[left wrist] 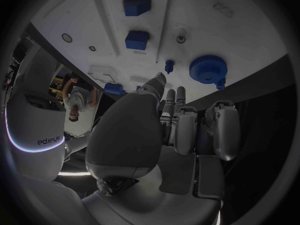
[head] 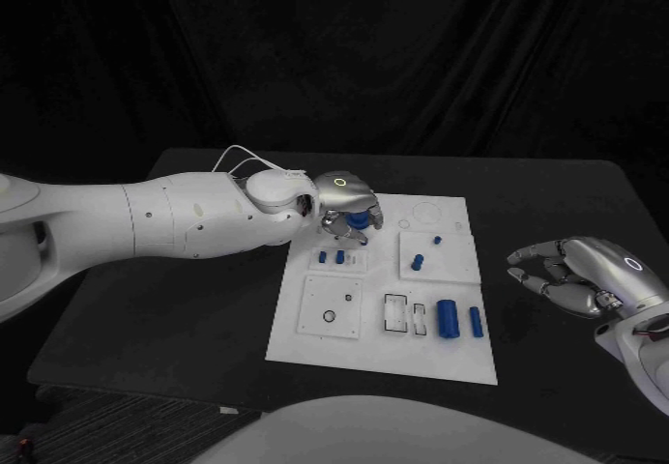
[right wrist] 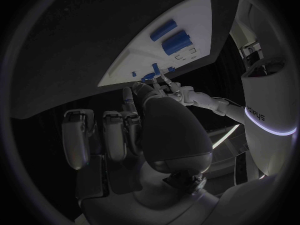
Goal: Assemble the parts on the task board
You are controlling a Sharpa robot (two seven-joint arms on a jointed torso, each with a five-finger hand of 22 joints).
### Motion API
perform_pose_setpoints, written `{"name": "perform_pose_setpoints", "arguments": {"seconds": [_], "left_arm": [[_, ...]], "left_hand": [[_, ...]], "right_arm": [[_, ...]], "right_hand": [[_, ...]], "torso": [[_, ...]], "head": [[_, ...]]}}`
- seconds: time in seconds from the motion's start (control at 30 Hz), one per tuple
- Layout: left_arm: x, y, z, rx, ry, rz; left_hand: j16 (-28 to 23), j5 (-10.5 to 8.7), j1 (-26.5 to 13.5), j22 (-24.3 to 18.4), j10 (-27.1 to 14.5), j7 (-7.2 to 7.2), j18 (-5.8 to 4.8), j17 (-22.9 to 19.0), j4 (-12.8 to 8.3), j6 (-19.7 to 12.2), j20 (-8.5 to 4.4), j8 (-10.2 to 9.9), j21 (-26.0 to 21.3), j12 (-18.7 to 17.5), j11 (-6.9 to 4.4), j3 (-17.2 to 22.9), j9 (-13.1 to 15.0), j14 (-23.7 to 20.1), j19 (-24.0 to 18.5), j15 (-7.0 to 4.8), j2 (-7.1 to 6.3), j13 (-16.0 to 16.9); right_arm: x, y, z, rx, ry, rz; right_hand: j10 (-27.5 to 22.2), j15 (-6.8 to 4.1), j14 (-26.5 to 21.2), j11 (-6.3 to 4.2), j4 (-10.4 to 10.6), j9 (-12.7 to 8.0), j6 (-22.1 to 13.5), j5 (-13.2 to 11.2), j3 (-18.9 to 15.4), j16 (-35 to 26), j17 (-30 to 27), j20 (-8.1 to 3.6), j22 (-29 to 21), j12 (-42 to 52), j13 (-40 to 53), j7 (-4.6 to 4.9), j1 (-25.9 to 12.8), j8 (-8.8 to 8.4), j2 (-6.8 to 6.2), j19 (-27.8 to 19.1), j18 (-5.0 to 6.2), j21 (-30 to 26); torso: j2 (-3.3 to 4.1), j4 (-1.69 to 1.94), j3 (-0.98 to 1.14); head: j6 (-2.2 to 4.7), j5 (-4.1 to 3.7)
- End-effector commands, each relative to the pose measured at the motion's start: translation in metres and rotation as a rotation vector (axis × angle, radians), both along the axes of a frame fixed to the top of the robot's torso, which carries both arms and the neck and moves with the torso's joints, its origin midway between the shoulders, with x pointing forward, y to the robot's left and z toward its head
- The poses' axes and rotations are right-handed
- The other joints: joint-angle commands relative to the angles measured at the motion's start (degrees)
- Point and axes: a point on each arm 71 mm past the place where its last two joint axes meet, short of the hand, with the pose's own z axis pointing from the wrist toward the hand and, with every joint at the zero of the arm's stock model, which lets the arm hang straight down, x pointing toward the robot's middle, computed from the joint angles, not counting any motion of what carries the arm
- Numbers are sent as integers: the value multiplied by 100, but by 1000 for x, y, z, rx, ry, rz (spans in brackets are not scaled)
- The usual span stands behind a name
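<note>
The white task board (head: pixel 384 348) lies in the middle of the black table. My left hand (head: pixel 341 201) hovers over its far left corner, fingers pointing down beside a blue gear (head: pixel 359 220). The left wrist view shows the gear (left wrist: pixel 208 68) lying on the board (left wrist: pixel 250 30) just past my fingertips (left wrist: pixel 167 96), with nothing held. Two blue blocks (left wrist: pixel 137 39) and a small peg (left wrist: pixel 169 65) sit nearby. My right hand (head: pixel 579 275) hangs off the board's right side, fingers loosely bent and holding nothing. Two blue cylinders (head: pixel 448 317) lie at the near right.
Two small blue pieces (head: pixel 331 257) stand in the left middle plate, and others (head: pixel 419 260) sit on the square plate to the right. Rectangular slots (head: pixel 396 313) lie next to the cylinders. Bare black table (head: pixel 182 319) surrounds the board.
</note>
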Motion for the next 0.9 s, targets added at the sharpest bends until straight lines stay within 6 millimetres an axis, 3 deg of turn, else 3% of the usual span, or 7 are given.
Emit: {"name": "perform_pose_setpoints", "arguments": {"seconds": [0.03,0.27,0.43,0.5,0.57,0.9], "left_arm": [[-1,-1,-2,16,15,-3],[-2,0,-4,23,26,1],[-2,-1,-4,25,29,0],[-2,-2,-5,27,32,1],[-2,-2,-6,30,36,2],[-2,-2,-10,41,52,10]], "left_hand": [[21,-43,-68,1139,38,-7,63,117,16,44,-39,9,11,37,0,4,-10,26,10,1,3,11],[-1,-72,-103,1134,48,-13,67,74,31,26,-39,-6,-4,61,4,6,-25,7,2,4,8,29],[-15,135,-13,1126,24,-17,72,42,-45,31,-36,-12,-34,74,-4,98,-52,-14,-16,2,16,47],[-12,392,55,1126,20,-14,73,32,-115,38,-38,-14,-38,81,-3,206,-75,-19,-19,3,4,50],[-8,476,72,1129,22,-15,71,33,-140,38,-39,-15,-32,82,1,255,-85,-19,-15,3,-1,49],[-15,529,88,1127,51,-17,73,14,-167,38,-39,-16,-38,96,10,320,-97,-27,-19,6,2,51]], "right_arm": [[-1,0,-1,-1,3,1],[-1,0,-3,-3,8,1],[-1,0,-4,-4,12,1],[-1,0,-4,-5,14,1],[-1,0,-5,-5,15,2],[-1,-1,-6,-9,21,-2]], "right_hand": [[596,-35,606,10,14,7,51,33,26,15,1510,-37,1414,14,1509,0,-12,23,-31,409,27,4],[596,-34,606,10,14,6,55,36,31,15,1510,-37,1414,14,1509,0,-12,21,-31,410,26,5],[596,-34,606,10,14,6,55,36,31,15,1510,-37,1414,14,1509,0,-12,21,-31,410,26,5],[596,-34,606,10,14,6,55,36,32,15,1510,-37,1414,14,1509,0,-12,21,-31,410,26,4],[596,-35,606,10,11,5,56,39,37,15,1510,-38,1411,14,1509,-1,-9,20,-31,403,29,-3],[596,-35,606,9,12,5,60,41,39,15,1510,-38,1409,14,1509,0,-11,19,-32,400,30,-8]], "torso": [[2,5,1],[-1,2,0],[-6,1,-1],[-4,-1,1],[-5,-8,0],[-3,3,2]], "head": [[-1,11],[-1,22],[-1,29],[-1,27],[-1,26],[-1,20]]}}
